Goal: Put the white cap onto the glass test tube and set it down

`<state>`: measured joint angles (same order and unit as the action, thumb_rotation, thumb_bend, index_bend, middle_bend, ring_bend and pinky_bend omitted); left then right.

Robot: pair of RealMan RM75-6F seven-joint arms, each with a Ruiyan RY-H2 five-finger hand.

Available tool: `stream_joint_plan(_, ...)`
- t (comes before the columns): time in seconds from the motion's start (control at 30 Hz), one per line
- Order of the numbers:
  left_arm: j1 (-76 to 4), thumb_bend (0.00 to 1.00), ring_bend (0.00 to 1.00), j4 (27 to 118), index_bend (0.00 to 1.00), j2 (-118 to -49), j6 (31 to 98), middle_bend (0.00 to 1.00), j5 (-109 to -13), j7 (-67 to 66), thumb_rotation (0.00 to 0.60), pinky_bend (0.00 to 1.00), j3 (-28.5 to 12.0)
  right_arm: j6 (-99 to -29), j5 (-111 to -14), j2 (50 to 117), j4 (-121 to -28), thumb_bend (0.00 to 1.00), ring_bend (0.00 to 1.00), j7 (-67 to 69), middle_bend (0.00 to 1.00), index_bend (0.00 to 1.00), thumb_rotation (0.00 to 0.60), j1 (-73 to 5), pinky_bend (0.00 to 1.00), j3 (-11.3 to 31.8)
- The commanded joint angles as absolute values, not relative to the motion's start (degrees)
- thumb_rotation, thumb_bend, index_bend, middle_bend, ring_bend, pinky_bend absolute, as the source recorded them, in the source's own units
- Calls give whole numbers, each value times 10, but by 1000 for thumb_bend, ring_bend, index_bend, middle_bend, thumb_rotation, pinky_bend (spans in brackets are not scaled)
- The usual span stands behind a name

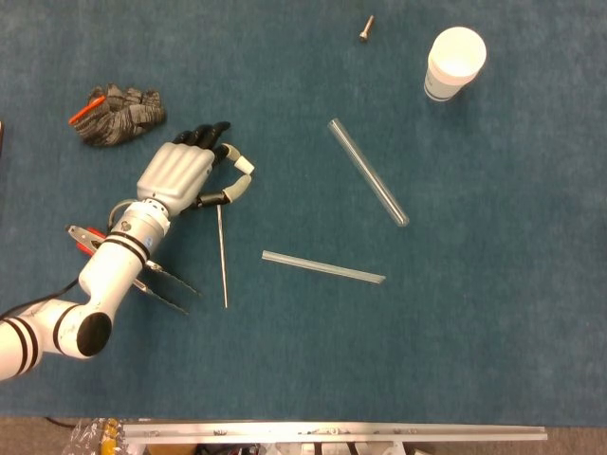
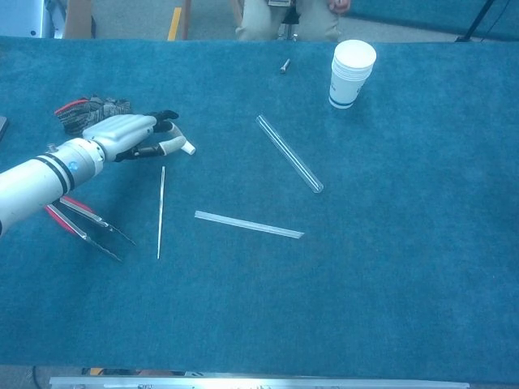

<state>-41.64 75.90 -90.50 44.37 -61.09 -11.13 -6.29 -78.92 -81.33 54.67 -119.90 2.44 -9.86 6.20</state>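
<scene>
Even, soft overhead light, faint shadows, both views sharp with a bluish cast.

The left hand (image 1: pixel 180 172) has a ribbed silver-grey back shell, black fingers (image 1: pixel 211 132) and a pale thumb. Its white tubular forearm (image 1: pixel 109 273) carries black bands at the wrist and near the elbow, with a thin cable alongside.

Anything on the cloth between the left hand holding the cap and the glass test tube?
No: in the head view, only bare blue cloth lies between the left hand with its white cap and the glass test tube.
</scene>
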Motion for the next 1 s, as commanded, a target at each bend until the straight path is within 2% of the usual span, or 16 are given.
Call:
stream_joint_plan(0.03, -416, 261, 0, 766, 228, -903, 447, 0, -609, -116, 0, 6, -62, -790, -815, 546, -1198, 329, 60, 26, 144, 184, 600, -98, 271, 62)
stream_joint_plan(1.0, -418, 260, 0, 845, 228, -890, 485, 0, -570, -188, 0, 6, -54, -815, -847, 516, -1199, 330, 60, 72, 144, 184, 600, -76, 271, 52)
